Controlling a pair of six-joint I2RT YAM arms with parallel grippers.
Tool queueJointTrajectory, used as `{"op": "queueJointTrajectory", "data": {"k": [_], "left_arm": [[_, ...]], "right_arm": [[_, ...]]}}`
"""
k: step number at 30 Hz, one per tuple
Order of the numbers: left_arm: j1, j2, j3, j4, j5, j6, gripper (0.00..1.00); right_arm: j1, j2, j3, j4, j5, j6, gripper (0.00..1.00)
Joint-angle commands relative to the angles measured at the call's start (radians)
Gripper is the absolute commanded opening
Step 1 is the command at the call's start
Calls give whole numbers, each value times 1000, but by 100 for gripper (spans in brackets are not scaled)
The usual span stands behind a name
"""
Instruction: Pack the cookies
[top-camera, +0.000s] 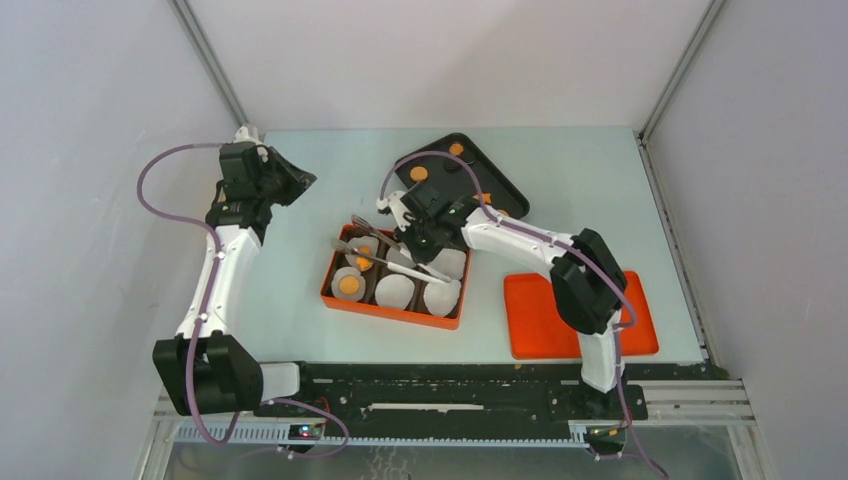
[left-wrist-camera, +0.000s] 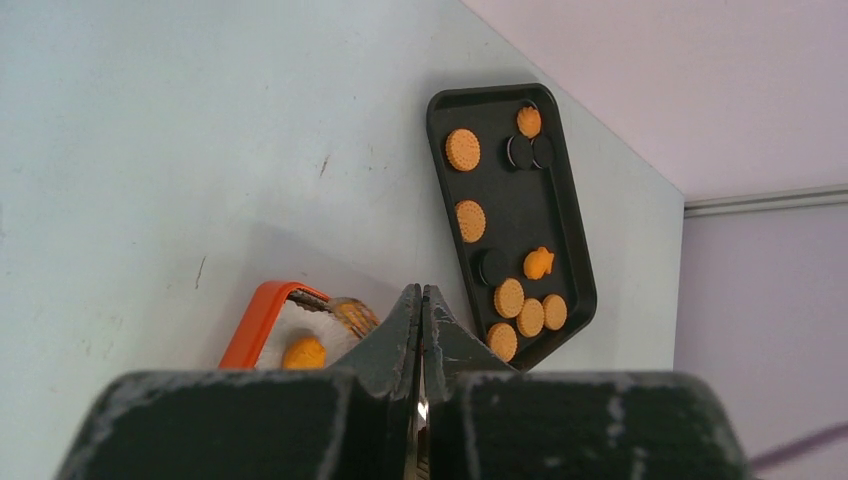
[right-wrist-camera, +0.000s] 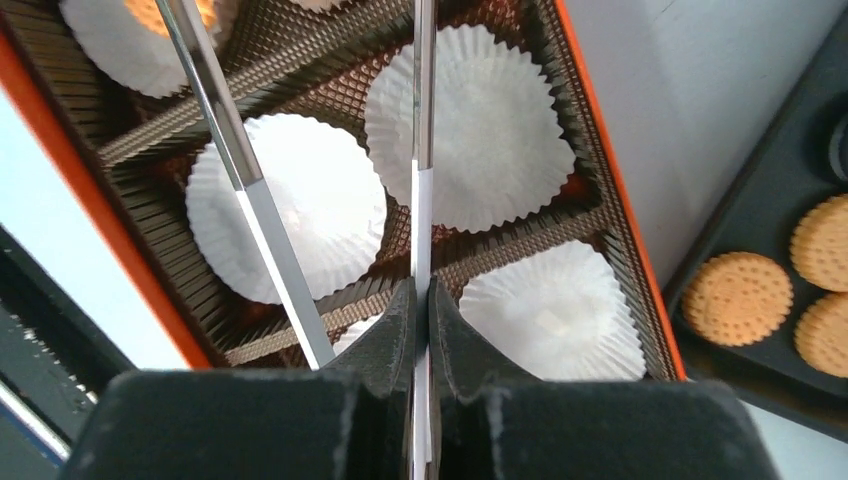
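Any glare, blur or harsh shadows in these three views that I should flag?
Top external: even, soft light, sharp, shadows faint. Left wrist: the black left claw is blurred up close; the black plastic tray and its round orange-brown cookies are sharp. Right wrist: the white pleated paper liners look nearly washed out, the shiny metal tongs mirror the light, the black right claw is soft.

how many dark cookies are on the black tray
3 dark cookies: two side by side near the tray's far end, one midway beside the fish cookie. None looks hidden.
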Motion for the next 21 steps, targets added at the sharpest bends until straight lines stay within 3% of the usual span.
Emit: {"op": "queueJointTrajectory", "data": {"k": [1, 4, 8, 14, 21], "left_arm": [[-1, -21, 9, -8, 3, 14, 5], [-1, -19, 11, -8, 7, 11, 5], [-1, -15, 14, -3, 15, 7, 5], [-16, -24, 11, 7, 6, 1, 4], [-137, -37, 51, 2, -61, 32, 5]], "right_arm": [[4, -172, 1, 58, -25, 8, 5], [2, -219, 7, 55, -8, 17, 5], [-24, -260, 24, 30, 124, 55, 6], [-217, -241, 13, 2, 312, 168, 6], [-454, -129, 51, -61, 356, 229, 6]]}}
